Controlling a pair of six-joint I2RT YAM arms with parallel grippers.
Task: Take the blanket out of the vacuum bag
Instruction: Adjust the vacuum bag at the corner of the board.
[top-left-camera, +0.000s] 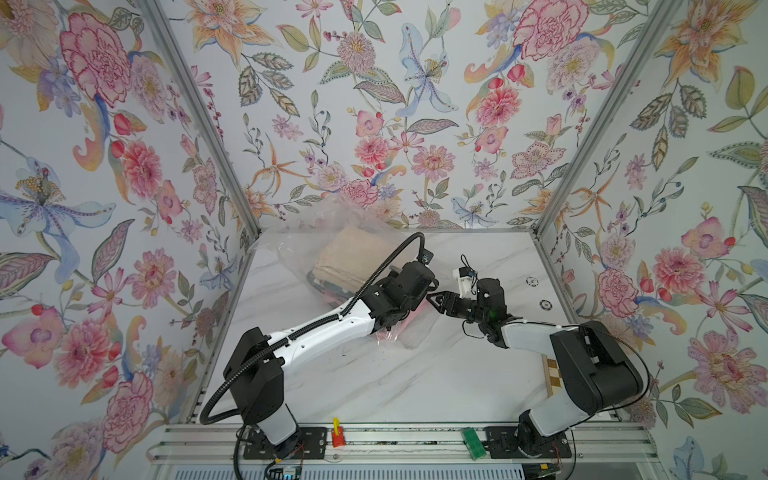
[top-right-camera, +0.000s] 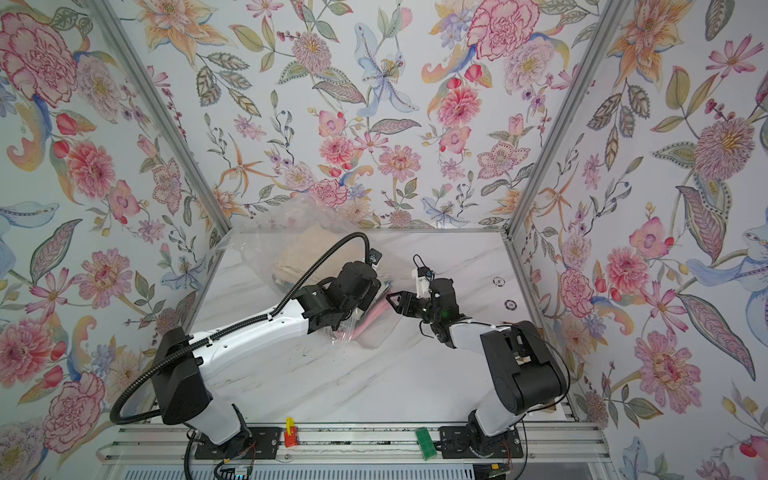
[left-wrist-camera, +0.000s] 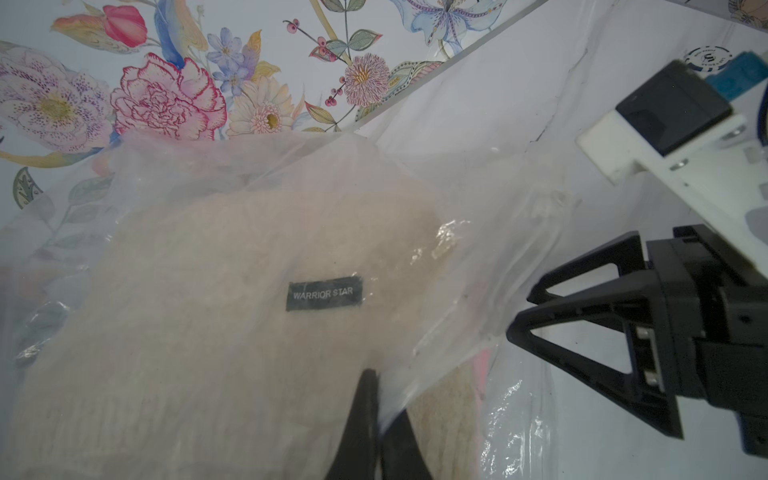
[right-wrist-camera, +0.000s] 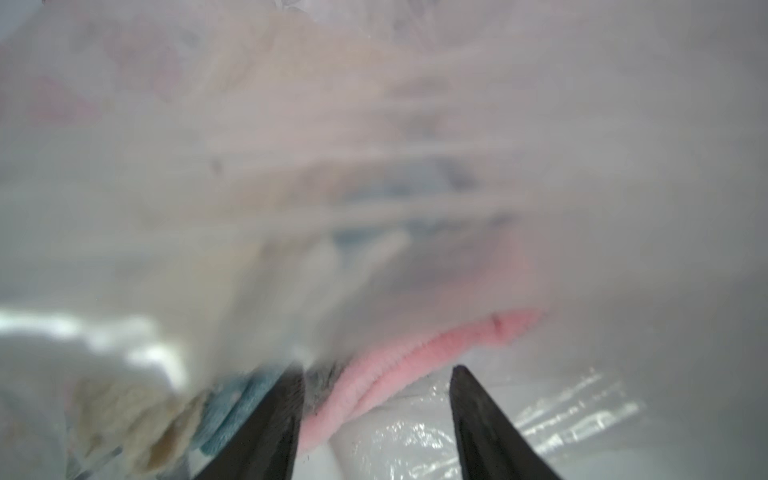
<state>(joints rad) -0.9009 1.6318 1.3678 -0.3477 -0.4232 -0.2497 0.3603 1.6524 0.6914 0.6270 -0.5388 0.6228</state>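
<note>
Left wrist view: finds the left gripper (left-wrist-camera: 380, 399) pinched fully closed on a lip of the vacuum bag (left-wrist-camera: 478, 199), lifting that clear film off the cream blanket (left-wrist-camera: 208, 311) with its black WARRIOR STAR label (left-wrist-camera: 324, 293). Places the bag toward 11 o'clock on the marble table (top-left-camera: 415, 374) in both top views, crumpled and ballooned, far end propped against the flowered back wall (top-left-camera: 374, 124), mouth apparently turned toward 4 o'clock. Shows, from the right wrist, the right gripper (right-wrist-camera: 376, 370) about half open and holding nothing, jaws straddling the edge of a pink blanket (right-wrist-camera: 415, 353) at the mouth, one finger against the pink fold, its partner clear of it over bare film and tabletop. Reads as the reach-in step: mouth held open, no grasp on the contents yet made. Calls next for easing a little deeper, closing on fabric alone rather than plastic, then drawing out toward 4 o'clock against the left-hand pinch. Risks dragging the whole bag along if film gets caught in the jaws. Looks like a soft stack: cream knit on top, a blue fold (right-wrist-camera: 241, 399) just beside the pink lower down, all hazy behind wrinkled, glinting plastic. Cannot tell which layer is meant to come out first.
</note>
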